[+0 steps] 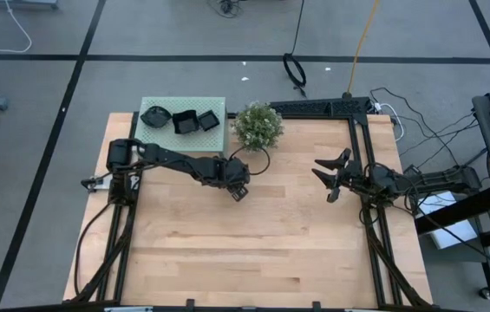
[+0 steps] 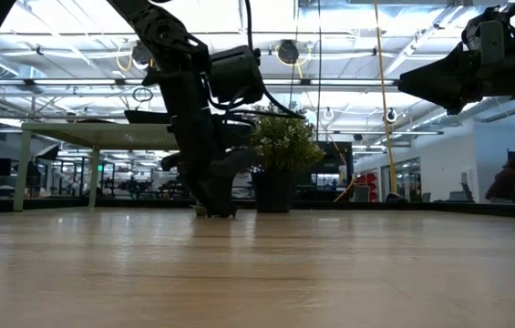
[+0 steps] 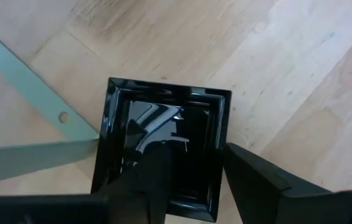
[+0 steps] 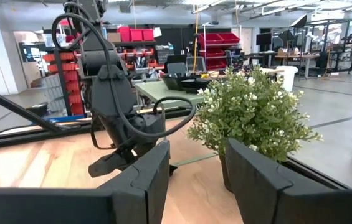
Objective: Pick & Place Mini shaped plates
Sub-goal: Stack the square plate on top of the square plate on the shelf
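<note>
Left end effector part open around square black plate rim on bench, near plant; right end effector open, aloft at right.

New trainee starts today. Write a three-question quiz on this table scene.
1. True or false: the left end effector holds a square black dish at the wooden table.
2. What stands beside that arm? A) potted plant B) a kettle C) a box
3. Fill in: the other black dishes sit on a green ____.

Key: 1 false; 2 A; 3 stand.
</note>
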`<state>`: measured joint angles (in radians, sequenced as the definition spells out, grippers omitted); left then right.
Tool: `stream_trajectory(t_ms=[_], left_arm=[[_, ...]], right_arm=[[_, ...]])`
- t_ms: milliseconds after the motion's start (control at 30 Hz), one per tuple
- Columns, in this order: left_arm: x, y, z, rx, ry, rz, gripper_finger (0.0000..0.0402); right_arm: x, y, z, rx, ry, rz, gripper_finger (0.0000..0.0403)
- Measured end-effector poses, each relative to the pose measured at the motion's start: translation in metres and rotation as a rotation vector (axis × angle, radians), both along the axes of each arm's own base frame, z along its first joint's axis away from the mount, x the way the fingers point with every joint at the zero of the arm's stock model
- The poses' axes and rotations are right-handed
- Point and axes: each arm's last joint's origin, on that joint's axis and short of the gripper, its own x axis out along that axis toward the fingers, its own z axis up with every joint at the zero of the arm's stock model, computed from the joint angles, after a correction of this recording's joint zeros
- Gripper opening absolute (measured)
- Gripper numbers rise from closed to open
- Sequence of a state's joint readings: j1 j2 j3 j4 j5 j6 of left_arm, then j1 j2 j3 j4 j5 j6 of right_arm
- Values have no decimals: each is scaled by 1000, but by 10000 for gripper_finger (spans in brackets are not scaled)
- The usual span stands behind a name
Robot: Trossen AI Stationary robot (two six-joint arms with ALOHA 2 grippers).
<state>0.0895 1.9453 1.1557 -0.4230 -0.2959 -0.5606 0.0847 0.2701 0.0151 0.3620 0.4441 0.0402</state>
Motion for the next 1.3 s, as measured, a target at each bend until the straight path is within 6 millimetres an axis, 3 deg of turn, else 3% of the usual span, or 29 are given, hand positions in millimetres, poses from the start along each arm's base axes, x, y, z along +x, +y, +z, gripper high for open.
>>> stream_trajectory(t_ms=[167,433,567,800,933,1167,1300], left_arm=[[0,-1,-1,-25,-8,14,131],[3,-12,0,-101,-44,9,16],[3,-20,6,-121,-66,-20,19],[1,-32,39,-125,-180,-68,26],[-3,-37,69,-112,-289,-123,4],[-12,-43,124,-31,-503,-258,13],[-17,-46,131,20,-490,-335,4]], right_arm=[[0,0,0,0,-2,0,144],[0,0,0,0,-3,0,144],[0,0,0,0,-3,0,144],[0,0,0,0,-2,0,144],[0,0,0,0,-1,0,144],[0,0,0,0,-2,0,144],[0,0,0,0,0,0,144]])
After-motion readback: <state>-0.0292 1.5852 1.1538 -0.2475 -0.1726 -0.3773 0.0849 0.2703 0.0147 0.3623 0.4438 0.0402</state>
